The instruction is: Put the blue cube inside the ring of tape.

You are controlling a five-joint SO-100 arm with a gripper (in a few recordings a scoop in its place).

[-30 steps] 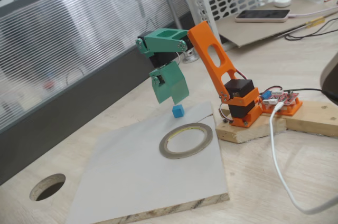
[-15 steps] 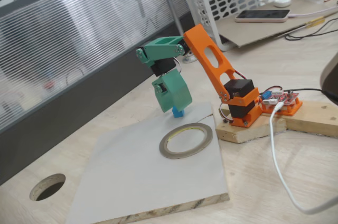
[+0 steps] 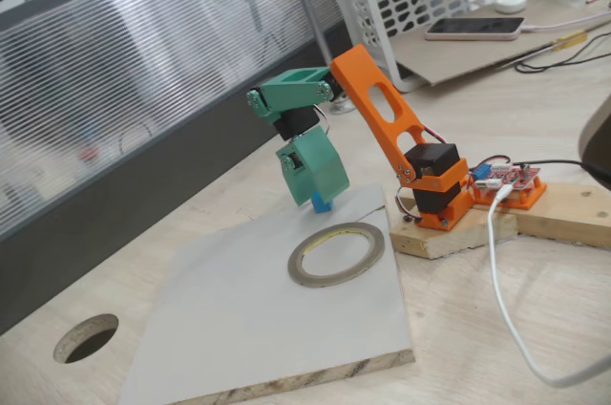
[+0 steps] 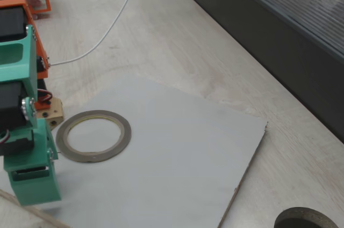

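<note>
A grey board [image 3: 277, 319] is lying on the wooden tabletop [image 3: 535, 309], carrying the ring of tape [image 3: 336, 253]. The green tool [image 3: 318, 197] is pointing down just behind the ring, apparently pinching the blue cube [image 3: 322, 202] at its tip, though its fingers are hiding the grip.

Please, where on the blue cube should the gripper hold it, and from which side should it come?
Probably from above, closing on two opposite flat side faces of the blue cube. It sits flat on the grey board, so only its top and sides are free. The gripper already hangs over it, hiding most of it; the ring of tape lies apart, nearer the camera.
</note>
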